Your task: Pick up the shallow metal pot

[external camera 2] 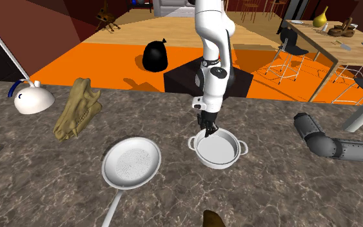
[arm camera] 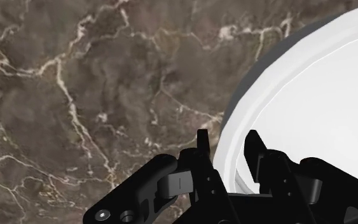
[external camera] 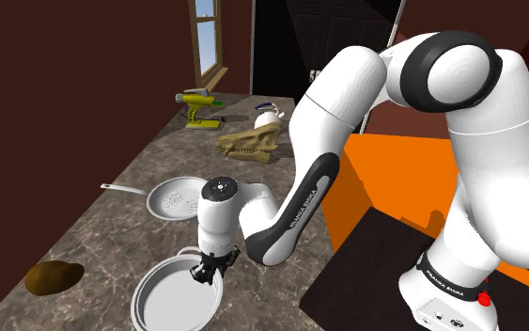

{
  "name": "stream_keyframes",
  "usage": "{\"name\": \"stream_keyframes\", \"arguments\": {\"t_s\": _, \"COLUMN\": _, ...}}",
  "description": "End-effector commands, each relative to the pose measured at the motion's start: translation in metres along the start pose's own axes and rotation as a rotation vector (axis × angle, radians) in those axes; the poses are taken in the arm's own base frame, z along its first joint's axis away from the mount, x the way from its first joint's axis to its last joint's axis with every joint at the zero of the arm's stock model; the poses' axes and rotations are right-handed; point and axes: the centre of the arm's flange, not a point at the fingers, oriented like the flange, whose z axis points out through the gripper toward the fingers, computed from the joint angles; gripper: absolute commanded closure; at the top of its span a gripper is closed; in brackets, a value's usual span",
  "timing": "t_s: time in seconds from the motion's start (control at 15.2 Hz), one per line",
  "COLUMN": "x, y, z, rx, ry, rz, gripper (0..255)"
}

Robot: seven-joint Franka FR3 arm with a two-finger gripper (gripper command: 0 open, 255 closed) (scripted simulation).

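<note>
Claw (arm camera: 228, 143): clamped across the pot (arm camera: 311, 95) rim, one finger inside, one outside
Pot: white, shallow, directly beneath, on marbled counter (arm camera: 75, 95)

The desk (arm camera: 75, 95) looks like polished dark brown marble with pale veins. The shallow pot (arm camera: 311, 108) is drawn plain white inside and grey on its outer wall, smooth and matt. The hand (arm camera: 227, 140) is matt black, and the arm (external camera: 459, 85) is glossy white. The sieve (external camera 2: 132, 161) has a finely speckled white bowl.
</note>
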Motion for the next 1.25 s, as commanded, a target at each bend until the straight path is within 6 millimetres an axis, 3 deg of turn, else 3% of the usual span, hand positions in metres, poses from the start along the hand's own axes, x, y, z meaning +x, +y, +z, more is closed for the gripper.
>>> {"name": "stream_keyframes", "arguments": {"t_s": 0.0, "x": 0.000, "y": 0.000, "z": 0.000, "rx": 0.000, "ry": -0.001, "rz": -0.001, "gripper": 255}}
{"name": "stream_keyframes", "arguments": {"t_s": 1.06, "x": 0.008, "y": -0.002, "z": -0.078, "rx": 0.000, "ry": -0.001, "rz": -0.001, "gripper": 255}}
{"name": "stream_keyframes", "arguments": {"t_s": 1.19, "x": 0.008, "y": -0.002, "z": -0.079, "rx": 0.000, "ry": -0.001, "rz": -0.001, "gripper": 255}}
